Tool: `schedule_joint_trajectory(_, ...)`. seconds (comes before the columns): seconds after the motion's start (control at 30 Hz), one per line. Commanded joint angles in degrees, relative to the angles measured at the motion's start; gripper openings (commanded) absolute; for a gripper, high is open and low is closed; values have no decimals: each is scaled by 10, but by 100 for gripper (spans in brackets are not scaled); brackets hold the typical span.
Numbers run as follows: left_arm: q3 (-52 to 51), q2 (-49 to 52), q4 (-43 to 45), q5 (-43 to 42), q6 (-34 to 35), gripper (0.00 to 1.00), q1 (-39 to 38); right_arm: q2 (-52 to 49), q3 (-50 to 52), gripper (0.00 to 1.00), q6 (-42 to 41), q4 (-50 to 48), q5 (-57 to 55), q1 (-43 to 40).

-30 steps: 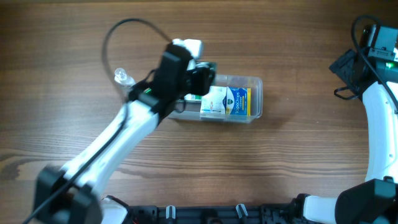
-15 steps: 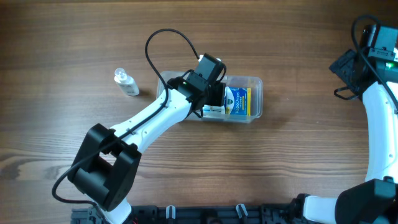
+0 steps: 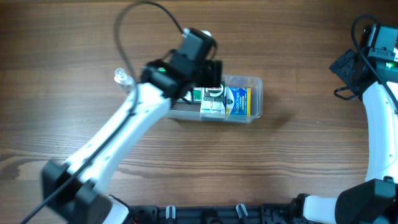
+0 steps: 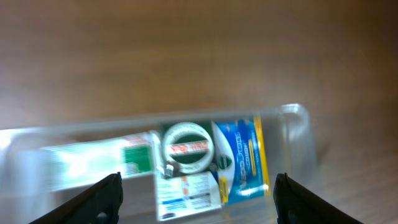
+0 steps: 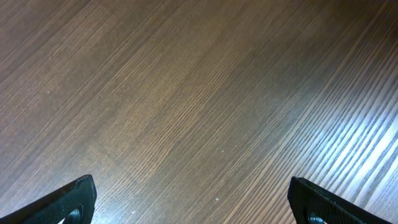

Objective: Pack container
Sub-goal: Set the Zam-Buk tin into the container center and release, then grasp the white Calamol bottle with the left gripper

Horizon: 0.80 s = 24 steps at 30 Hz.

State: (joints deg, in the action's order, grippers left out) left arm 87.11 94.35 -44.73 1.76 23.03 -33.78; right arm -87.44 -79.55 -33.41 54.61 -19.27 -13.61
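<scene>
Several packets [image 3: 233,101] lie flat in the container [image 3: 257,93] to fit; left gripper [image 4: 198,194] hovers above, released. Right gripper [image 5: 193,202], also released, idles by the right edge.

The left arm [image 3: 124,130] slants up from the near left edge and hangs over the left half of the container [image 3: 258,96], so only the tub's right end can be reached from straight above, and a blue and yellow box [image 3: 239,102] fills that end. A small bottle [image 3: 120,76] stands just beside the arm on its far side, partly hidden. Bare table [image 3: 298,155] runs from the container's right to the right arm [image 3: 376,124] at the edge.
</scene>
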Motion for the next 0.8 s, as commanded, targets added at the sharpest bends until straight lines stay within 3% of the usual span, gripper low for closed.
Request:
schedule_joint_trajectory(0.0,19,-83,-49,90,-1,79,85,-4,-2,100,-11,-2,5,0)
schedule_joint_trajectory(0.2,17,-64,-147,92,-8,81,273,-4,-2,100,-11,-2,5,0)
schedule_joint_trajectory(0.27,17,-27,-148,47,-36,80,314,-4,-2,100,-11,-2,5,0)
schedule_joint_trajectory(0.63,17,121,-120,-11,-98,78,343,-4,-2,100,-11,-2,5,0)
schedule_joint_trajectory(0.77,17,124,-116,-24,-98,61,343,-4,-2,100,-11,-2,5,0)
